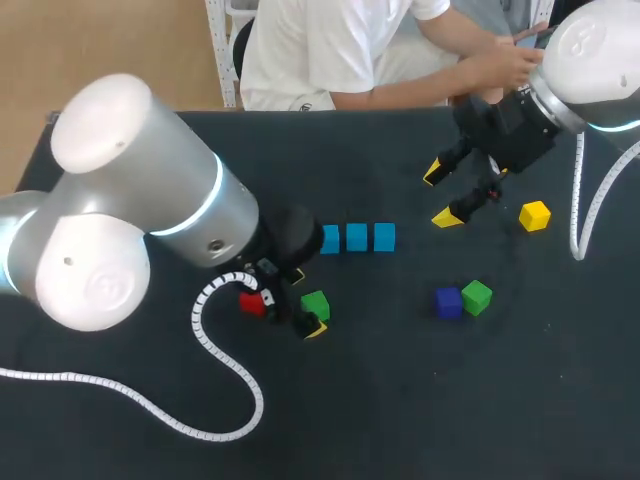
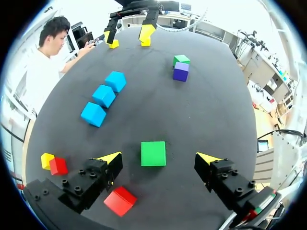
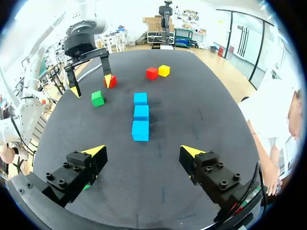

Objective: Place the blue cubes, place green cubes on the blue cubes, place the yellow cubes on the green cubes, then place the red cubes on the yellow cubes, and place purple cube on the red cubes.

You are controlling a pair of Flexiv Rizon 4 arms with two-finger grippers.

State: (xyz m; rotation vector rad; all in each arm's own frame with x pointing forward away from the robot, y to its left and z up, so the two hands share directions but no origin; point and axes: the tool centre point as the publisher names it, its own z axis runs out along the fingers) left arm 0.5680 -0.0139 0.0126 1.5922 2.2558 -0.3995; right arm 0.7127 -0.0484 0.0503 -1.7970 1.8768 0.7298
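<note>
Three blue cubes [image 1: 357, 237] lie in a row mid-table, also seen ahead of my right gripper [image 3: 141, 112]. My left gripper [image 1: 307, 303] hangs open over a green cube [image 2: 153, 153], which lies between its fingers without being touched. A red cube [image 2: 120, 200] lies beside its one finger [image 2: 110, 158]. A second red cube [image 2: 58, 166] and a yellow cube [image 2: 47, 159] touch each other farther off. My right gripper [image 1: 440, 195] stands open and empty at the back right. Near it are a yellow cube [image 1: 535, 215], a purple cube [image 1: 448, 301] and another green cube [image 1: 477, 296].
The purple cube and the second green cube [image 2: 181, 60] touch each other. My left arm [image 1: 130, 230] covers the table's left part in the head view and hides the red and yellow pair there. White cables [image 1: 215, 400] trail across the front left.
</note>
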